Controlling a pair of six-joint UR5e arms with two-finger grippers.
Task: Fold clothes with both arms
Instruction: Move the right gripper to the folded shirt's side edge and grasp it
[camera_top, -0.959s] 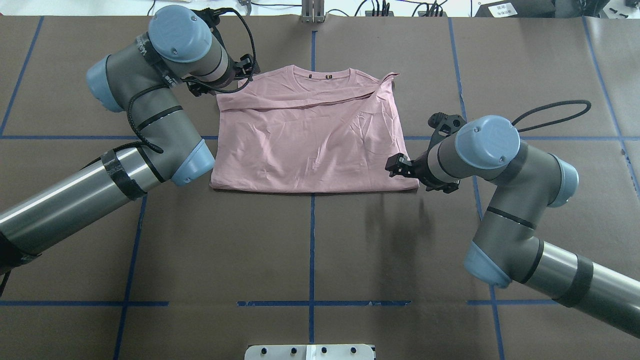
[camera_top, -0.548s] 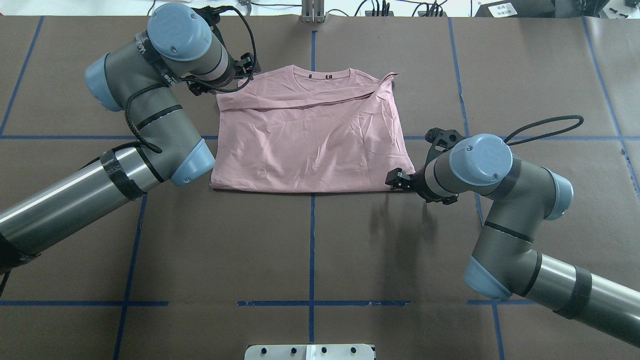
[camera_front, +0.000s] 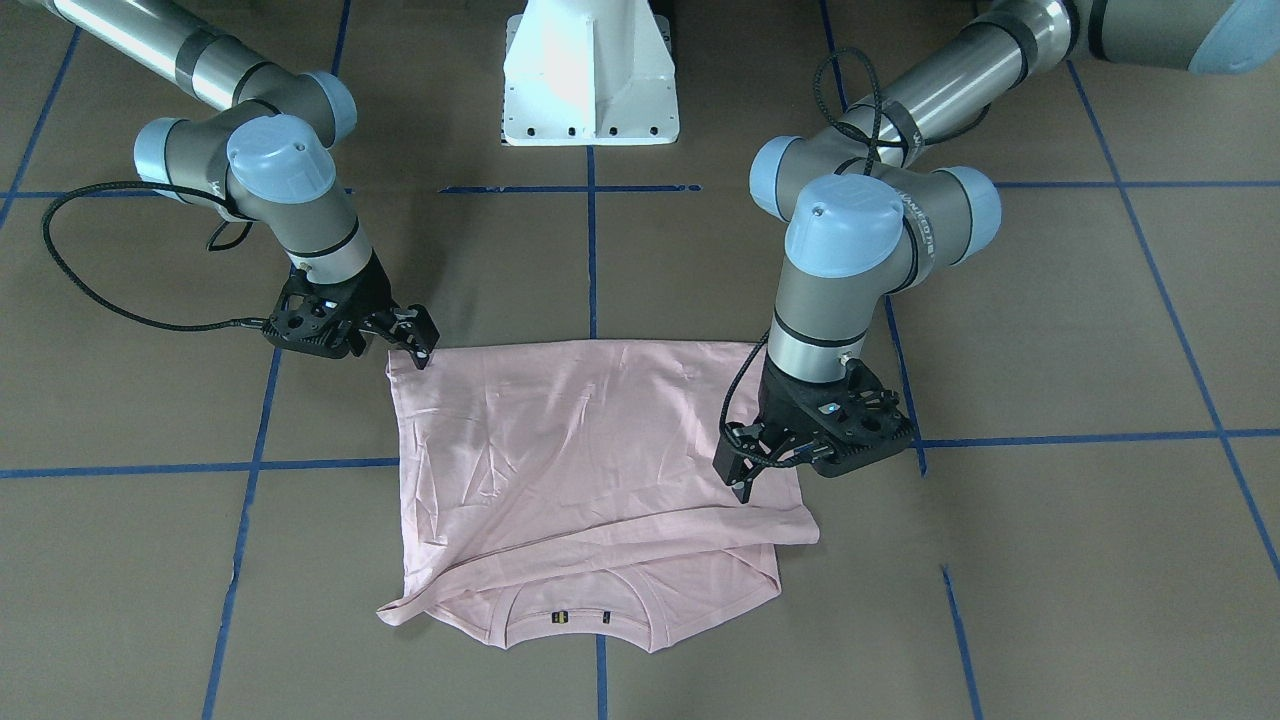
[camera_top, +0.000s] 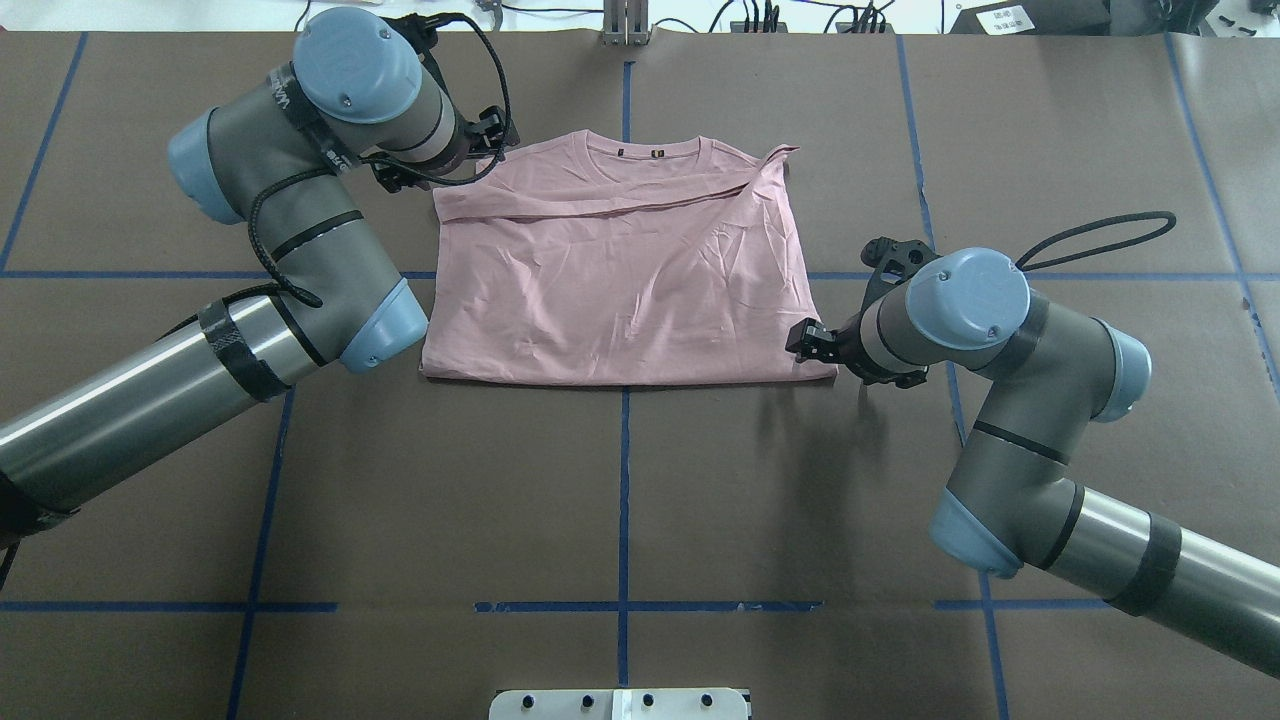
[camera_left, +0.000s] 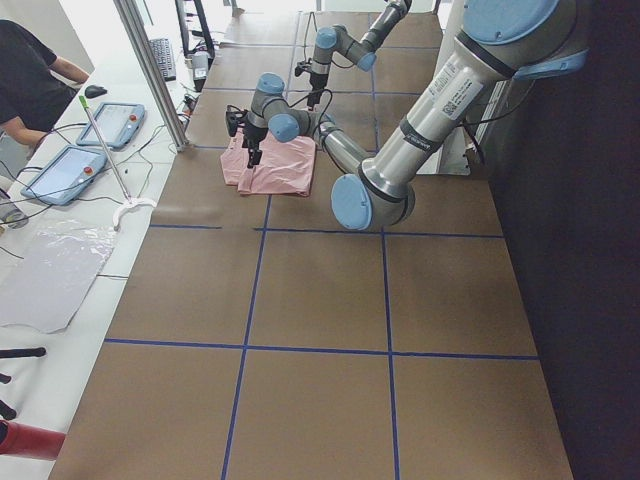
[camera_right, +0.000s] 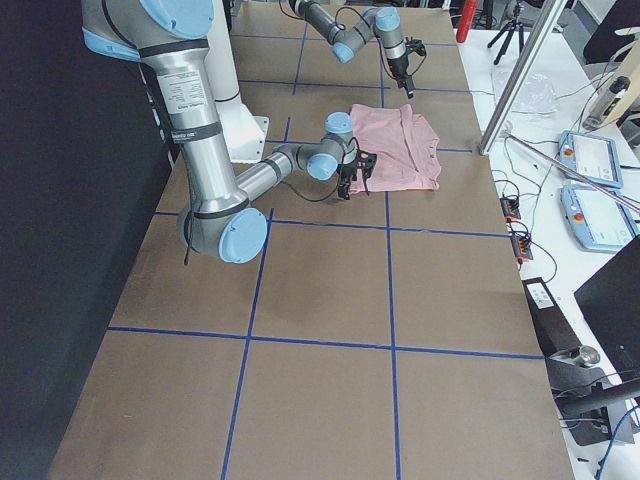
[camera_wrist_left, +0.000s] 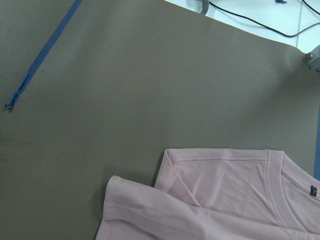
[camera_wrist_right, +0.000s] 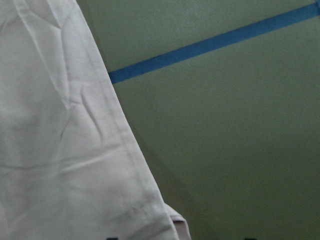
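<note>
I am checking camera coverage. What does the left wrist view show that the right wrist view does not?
Left wrist only: the collar, a folded layer, and a white strip with cables beyond the table. Right wrist only: a stitched corner. Both: the pink shirt on the brown table, with blue tape.

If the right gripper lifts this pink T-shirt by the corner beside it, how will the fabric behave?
Probably floppy: the T-shirt lies flat with creases and a folded-over layer, so it should drape and sag from the right gripper. Likely light, being thin cloth. Its stacked layers may slide apart unless both are pinched.
</note>
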